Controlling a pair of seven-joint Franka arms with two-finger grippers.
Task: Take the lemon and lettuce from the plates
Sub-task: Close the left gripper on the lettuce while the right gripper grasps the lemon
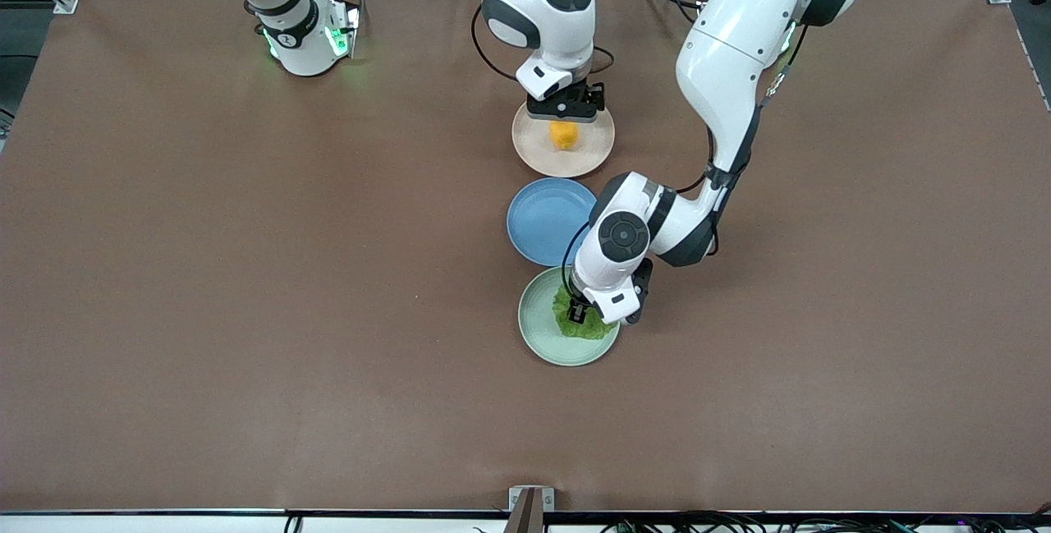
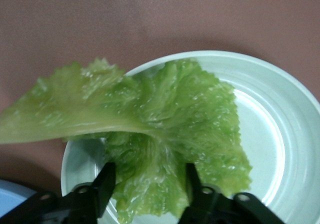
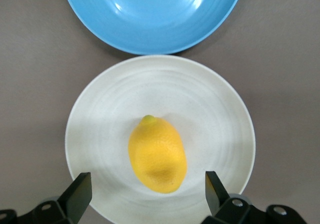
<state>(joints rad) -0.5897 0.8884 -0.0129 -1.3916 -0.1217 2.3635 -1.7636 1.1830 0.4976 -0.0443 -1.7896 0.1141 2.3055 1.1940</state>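
The lemon (image 1: 563, 135) lies on the beige-pink plate (image 1: 598, 151). My right gripper (image 1: 565, 117) hangs over it, open. In the right wrist view its fingers stand wide on either side of the lemon (image 3: 157, 154), above the plate (image 3: 215, 109), and my right gripper (image 3: 148, 189) touches nothing. The lettuce (image 1: 588, 326) lies on the mint green plate (image 1: 542, 340). My left gripper (image 1: 579, 315) is down on it, open. In the left wrist view my left gripper (image 2: 149, 184) straddles the lettuce (image 2: 175, 114). The leaf's paler end reaches over the rim of the plate (image 2: 280, 134).
A blue plate (image 1: 542, 221) lies between the two plates, close to both, and shows in the right wrist view (image 3: 150, 19). The left arm's forearm passes beside it. The brown table (image 1: 246, 270) spreads wide toward both ends.
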